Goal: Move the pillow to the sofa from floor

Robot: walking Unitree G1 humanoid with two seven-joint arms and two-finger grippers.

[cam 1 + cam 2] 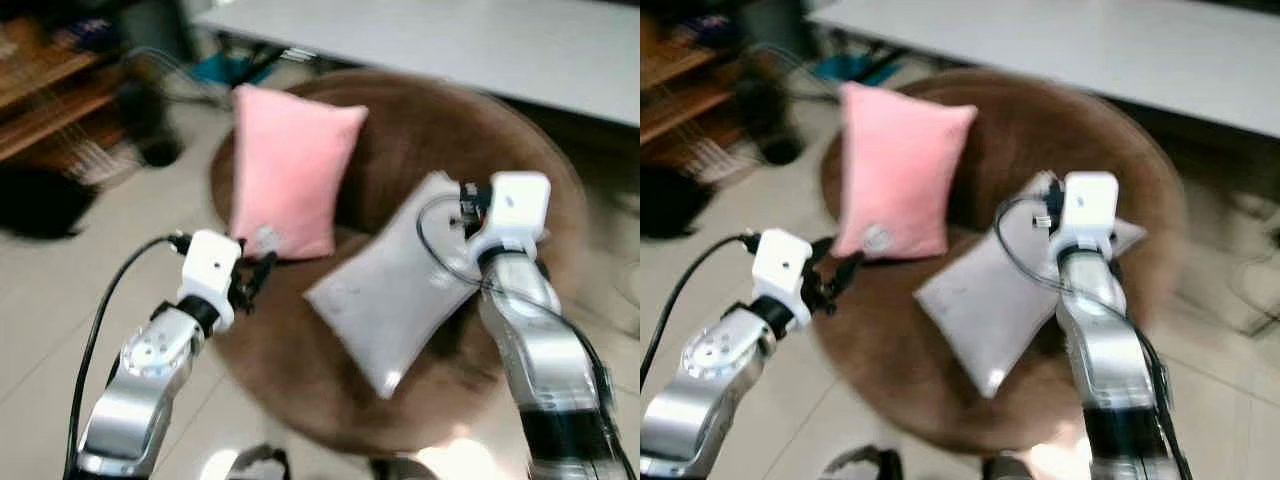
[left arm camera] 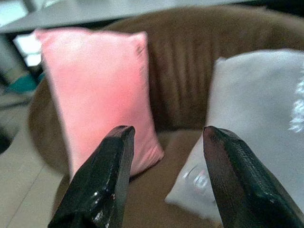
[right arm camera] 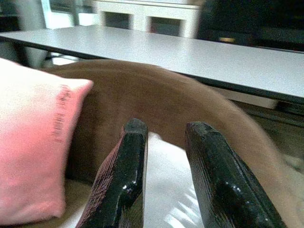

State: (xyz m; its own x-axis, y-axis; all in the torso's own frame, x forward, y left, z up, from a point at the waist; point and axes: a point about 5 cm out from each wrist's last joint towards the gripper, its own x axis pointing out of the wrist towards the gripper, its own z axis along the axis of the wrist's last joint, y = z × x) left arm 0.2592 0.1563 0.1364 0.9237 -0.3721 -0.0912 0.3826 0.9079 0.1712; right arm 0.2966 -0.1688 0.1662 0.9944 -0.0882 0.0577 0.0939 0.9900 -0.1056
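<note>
Round brown sofa point(image 1: 420, 130) ahead, long white counter point(image 1: 450, 40) behind it. Pink pillow point(image 1: 290, 170) upright against backrest. Grey pillow point(image 1: 395, 290) tilted on seat, beside pink one, possibly touching; blur hides contact. Left hand point(image 1: 258, 272) fingers apart, near pink pillow's lower corner. Right hand point(image 3: 164, 142) above grey pillow, fingers apart, holding nothing. Tiled floor point(image 1: 60, 300) around.
</note>
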